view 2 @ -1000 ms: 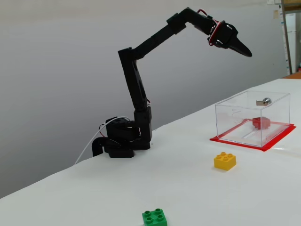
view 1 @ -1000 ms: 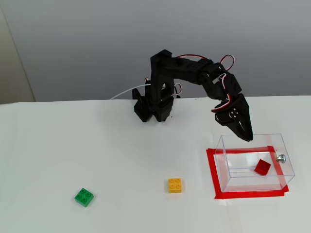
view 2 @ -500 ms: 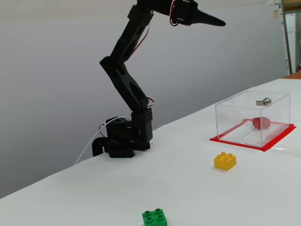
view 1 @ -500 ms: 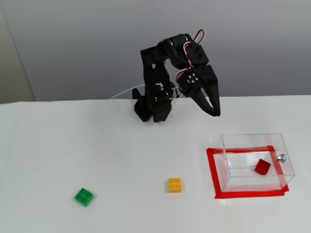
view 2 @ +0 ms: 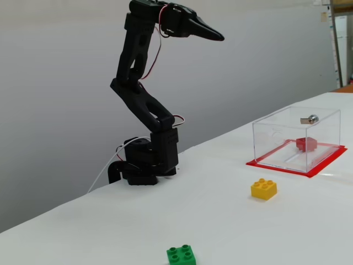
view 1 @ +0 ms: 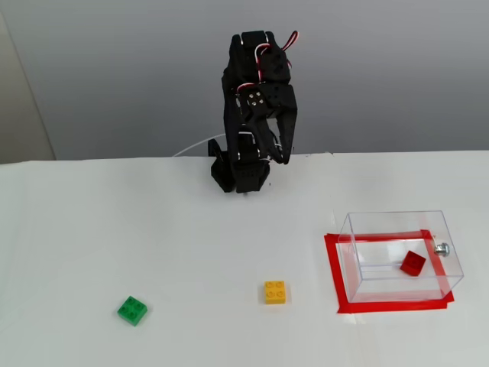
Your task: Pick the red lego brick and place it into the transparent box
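the small bright red plastic lego brick (view 1: 413, 263) lies tilted on the floor of the clear plastic rectangular box (view 1: 382, 225), toward its 3 o'clock wall near the small silver knob (view 1: 442, 248); the side fixed view confirms it's inside (view 2: 306, 143). placement looks done. the black two-finger gripper (view 1: 281, 157) is raised near the arm's base, well apart from the box, jaws together and empty (view 2: 219, 38). step in hand reads as retreat to rest: fold down slowly over the base, stay clear of the box, the yellow brick (view 1: 275, 291) at its 9 o'clock and the green brick (view 1: 133, 310).
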`<state>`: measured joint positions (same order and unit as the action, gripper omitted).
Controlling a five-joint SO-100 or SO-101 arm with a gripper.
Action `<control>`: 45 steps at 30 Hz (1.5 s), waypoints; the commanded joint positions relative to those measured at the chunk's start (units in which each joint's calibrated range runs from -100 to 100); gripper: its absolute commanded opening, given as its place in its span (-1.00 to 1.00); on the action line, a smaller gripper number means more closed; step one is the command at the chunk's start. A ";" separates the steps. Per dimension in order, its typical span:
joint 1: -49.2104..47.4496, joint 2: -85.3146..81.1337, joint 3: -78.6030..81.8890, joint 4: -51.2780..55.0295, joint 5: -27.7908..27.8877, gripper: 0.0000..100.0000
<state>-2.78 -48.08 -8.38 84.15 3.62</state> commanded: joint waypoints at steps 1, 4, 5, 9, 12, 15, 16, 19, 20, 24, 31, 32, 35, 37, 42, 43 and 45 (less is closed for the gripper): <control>2.52 -6.61 8.84 -0.25 -0.17 -0.98; 4.29 -13.57 18.33 -0.25 -0.17 -0.98; 4.81 -15.78 21.31 -0.25 -0.17 -0.98; 6.36 -25.19 32.53 -0.25 -0.17 -0.98; 6.88 -31.56 38.76 -0.25 -0.12 -0.98; 7.69 -37.07 43.92 -0.25 -0.07 -0.98; 7.69 -38.69 45.55 -0.25 0.14 -0.98; 8.36 -43.10 50.43 -0.34 0.30 -0.98; 8.66 -44.54 52.15 -0.34 0.35 -0.98; 9.69 -50.40 59.56 -3.12 0.35 -0.98; 11.10 -51.67 72.40 -10.52 -0.17 -0.98; 11.10 -51.67 74.21 -11.21 -0.17 -0.98; 11.02 -51.67 79.27 -13.30 -0.64 -0.98; 11.10 -51.67 82.62 -14.96 -1.89 -0.98; 11.10 -51.67 91.39 -20.53 -3.51 -0.98; 11.10 -51.67 93.10 -21.75 -3.82 -0.98; 11.10 -51.67 96.00 -23.57 -4.50 -0.98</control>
<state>7.69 -99.32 85.00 63.07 -0.05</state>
